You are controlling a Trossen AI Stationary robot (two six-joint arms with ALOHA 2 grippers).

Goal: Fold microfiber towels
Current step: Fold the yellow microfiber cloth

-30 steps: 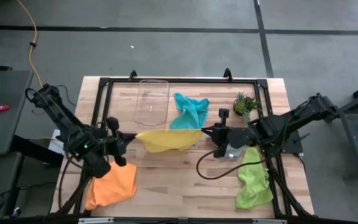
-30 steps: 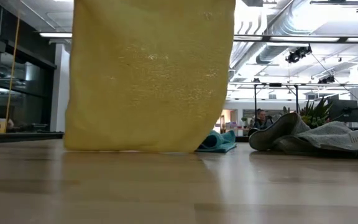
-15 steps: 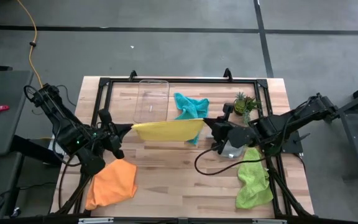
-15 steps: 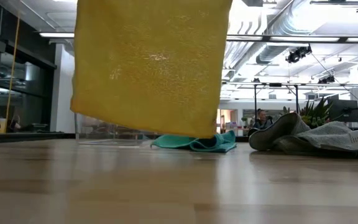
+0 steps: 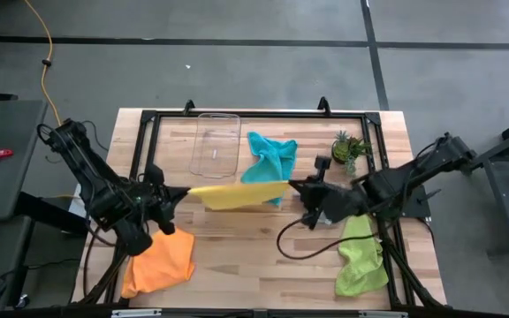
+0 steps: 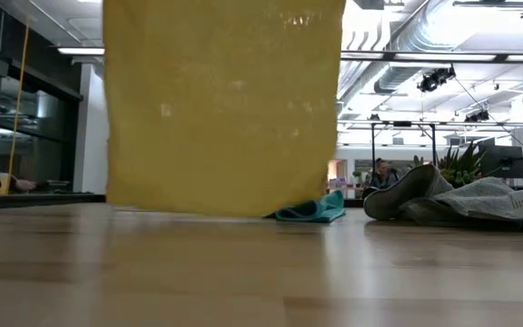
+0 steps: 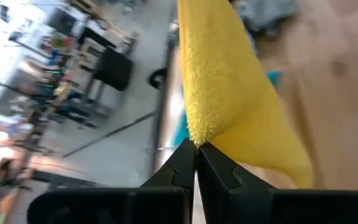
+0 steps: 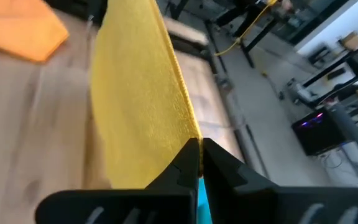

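The yellow towel (image 5: 237,194) hangs as a flat sheet over the middle of the table, stretched between my two grippers. My left gripper (image 5: 184,190) is shut on its left upper corner and my right gripper (image 5: 292,186) on its right upper corner. In the low view the yellow towel (image 6: 221,109) fills the left half, and its lower edge (image 6: 216,213) hangs close to the table top. The teal towel (image 5: 270,157) lies crumpled behind it, the orange towel (image 5: 159,263) at the near left, and the lime green towel (image 5: 360,256) at the near right. My left gripper (image 7: 196,149) pinches the towel's upper corner (image 7: 196,132) between its two fingertips. It comes from the table's left, slanting slightly down. The cloth runs away from the fingers and hangs below them. My right gripper (image 8: 199,146) pinches the opposite upper corner (image 8: 190,132) between its fingertips. It comes from the table's right, slanting slightly down. The top edge runs fairly straight between the two grippers.
A clear plastic tray (image 5: 216,141) stands at the far middle and a small potted plant (image 5: 347,146) at the far right. A grey towel (image 6: 479,200) lies at the right, under my right arm. A black frame (image 5: 254,113) rims the table.
Both grippers swung the yellow towel up and toward the far edge, so its lower edge lifted and tilted. Then they brought it back toward the near side and down. The lower edge now hangs level and low again. Both grips stayed shut.
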